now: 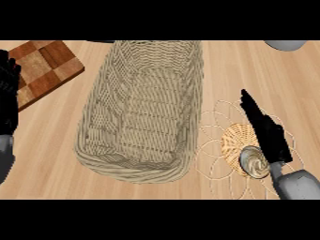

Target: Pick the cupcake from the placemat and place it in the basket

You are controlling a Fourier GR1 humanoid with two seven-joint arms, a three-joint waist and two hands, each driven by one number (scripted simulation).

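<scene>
One wicker basket (140, 112), long and oval, lies lengthwise at the middle of the wooden counter (44, 154); nothing shows inside it. One woven placemat (235, 143) with looped wire edging lies just right of the basket's near end. One cupcake (254, 162) sits on the placemat's near right portion, partly covered by the right hand (268, 131). That hand hangs over the placemat with fingers straight and extended away from the robot, not curled round the cupcake; contact cannot be confirmed. The left hand (2, 93) shows at the left edge, fingers up and relaxed, holding nothing. One checkered cutting board (48, 65) lies at far left, partly behind that hand. One grey object (285, 44) is cut off at the top right edge.
</scene>
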